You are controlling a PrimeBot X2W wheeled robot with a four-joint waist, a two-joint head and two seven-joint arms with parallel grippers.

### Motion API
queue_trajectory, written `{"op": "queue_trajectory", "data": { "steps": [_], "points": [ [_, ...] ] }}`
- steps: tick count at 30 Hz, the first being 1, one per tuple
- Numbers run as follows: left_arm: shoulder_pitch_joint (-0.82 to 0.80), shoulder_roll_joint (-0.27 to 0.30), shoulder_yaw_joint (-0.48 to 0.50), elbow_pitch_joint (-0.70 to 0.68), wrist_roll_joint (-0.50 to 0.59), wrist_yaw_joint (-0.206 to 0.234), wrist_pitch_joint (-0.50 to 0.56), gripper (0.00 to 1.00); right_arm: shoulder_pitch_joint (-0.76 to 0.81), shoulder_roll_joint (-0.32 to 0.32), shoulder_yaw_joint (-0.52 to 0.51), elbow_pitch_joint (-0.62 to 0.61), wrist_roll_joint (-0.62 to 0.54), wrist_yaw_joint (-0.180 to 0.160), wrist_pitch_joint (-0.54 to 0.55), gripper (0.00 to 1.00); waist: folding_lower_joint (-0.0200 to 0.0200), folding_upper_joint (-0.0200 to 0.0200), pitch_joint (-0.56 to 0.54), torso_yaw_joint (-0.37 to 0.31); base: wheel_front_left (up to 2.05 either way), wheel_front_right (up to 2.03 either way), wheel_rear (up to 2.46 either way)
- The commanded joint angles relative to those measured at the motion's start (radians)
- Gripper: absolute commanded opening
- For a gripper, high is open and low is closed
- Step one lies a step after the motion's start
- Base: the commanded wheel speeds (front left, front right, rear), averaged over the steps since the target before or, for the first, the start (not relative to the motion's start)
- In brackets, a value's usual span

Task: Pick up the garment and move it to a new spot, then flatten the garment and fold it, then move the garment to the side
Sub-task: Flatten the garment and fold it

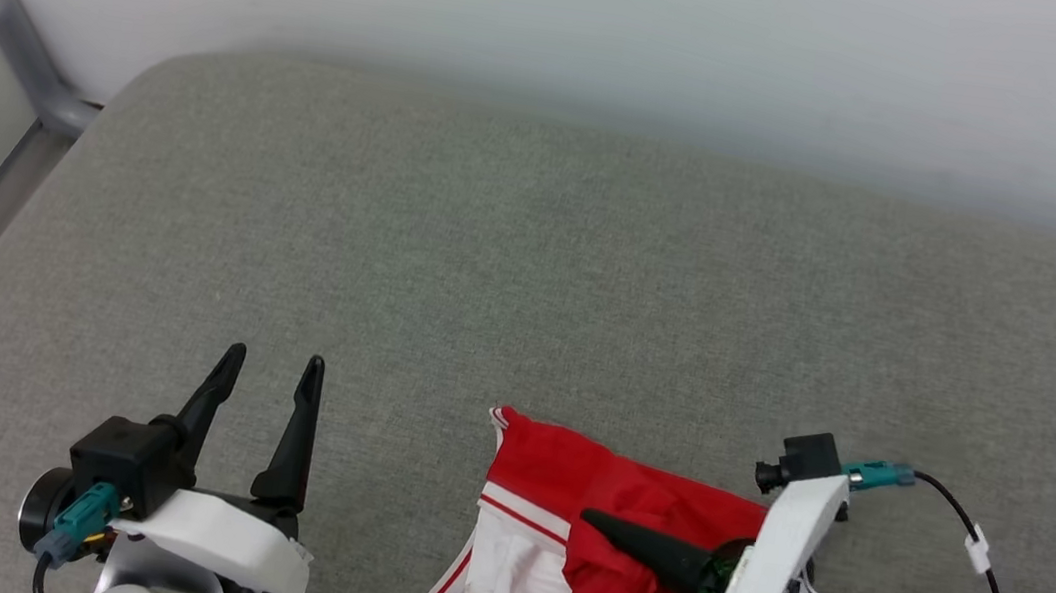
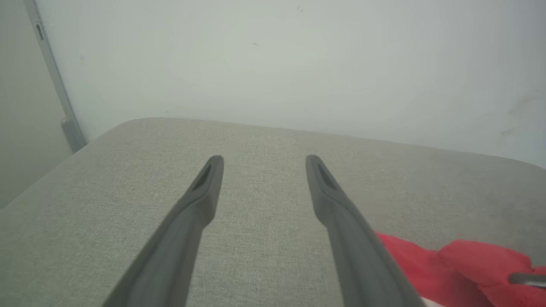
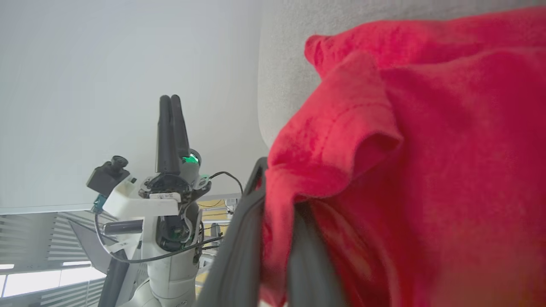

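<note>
Right pincer (image 1: pixel 596 522) is clamped on a fold of the crumpled red jersey T-shirt (image 1: pixel 635 491), a grip the right wrist view shows close up. The head view adds its white sleeve (image 1: pixel 519 578) with red-and-white striped trim, bunched at the near edge of what seems a grey fabric cushion (image 1: pixel 492 262). Left pincer (image 1: pixel 273 361) hovers beside it, fingers spread apart over bare cushion.

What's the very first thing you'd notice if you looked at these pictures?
The bright red garment with white striped trim jumps out, bunched up at the near side of the plain grey cushion. The right gripper is pinched shut on a fold of it. The left gripper hangs open off to the left, holding nothing.
</note>
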Motion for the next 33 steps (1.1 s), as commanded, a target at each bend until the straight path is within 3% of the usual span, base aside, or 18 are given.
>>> {"op": "queue_trajectory", "data": {
  "steps": [1,4,5,6,7,14,22,27,33],
  "points": [
    [-0.024,-0.005,0.003,0.008,-0.002,-0.009,-0.009,1.0,-0.028,0.001,0.029,0.022,-0.049,0.0,-0.041,0.0,0.0,0.0,0.029,0.015,0.0,0.0,0.0],
    [-0.033,-0.012,0.003,0.022,-0.006,-0.014,-0.015,1.0,-0.038,0.001,0.062,0.043,-0.067,0.0,-0.07,0.02,0.0,0.0,0.042,0.021,0.0,0.0,0.0],
    [-0.035,-0.012,0.005,0.027,-0.005,-0.015,-0.015,1.0,-0.041,0.001,0.07,0.047,-0.066,0.0,-0.076,0.22,0.0,0.0,0.044,0.021,0.0,0.0,0.0],
    [-0.035,-0.012,0.005,0.027,-0.005,-0.015,-0.015,1.0,-0.041,0.001,0.07,0.047,-0.066,0.0,-0.076,0.22,0.0,0.0,0.044,0.021,0.0,0.0,0.0],
    [-0.039,-0.015,0.008,0.033,-0.007,-0.017,-0.018,1.0,-0.044,0.001,0.088,0.054,-0.067,0.0,-0.081,1.0,0.0,0.0,0.047,0.02,0.0,0.0,0.0],
    [-0.04,-0.016,0.01,0.043,-0.008,-0.021,-0.024,1.0,-0.058,0.001,0.128,0.008,-0.054,0.0,-0.099,1.0,0.0,0.0,0.04,0.002,0.0,0.0,0.0],
    [-0.037,-0.01,0.001,0.042,0.0,-0.019,-0.023,1.0,-0.058,-0.052,0.154,-0.103,-0.173,0.0,-0.225,1.0,0.0,0.0,0.017,-0.035,0.0,0.0,0.0],
    [-0.023,-0.002,0.002,0.036,0.009,-0.008,-0.025,1.0,-0.038,-0.118,0.098,-0.151,-0.336,0.0,-0.392,1.0,0.0,0.0,0.0,-0.065,0.0,0.0,0.0],
    [-0.003,0.005,0.007,0.033,0.018,0.009,-0.028,1.0,0.022,-0.167,-0.052,-0.164,-0.585,0.0,-0.533,1.0,0.0,0.0,-0.029,-0.106,0.0,0.0,0.0]
  ]
}}
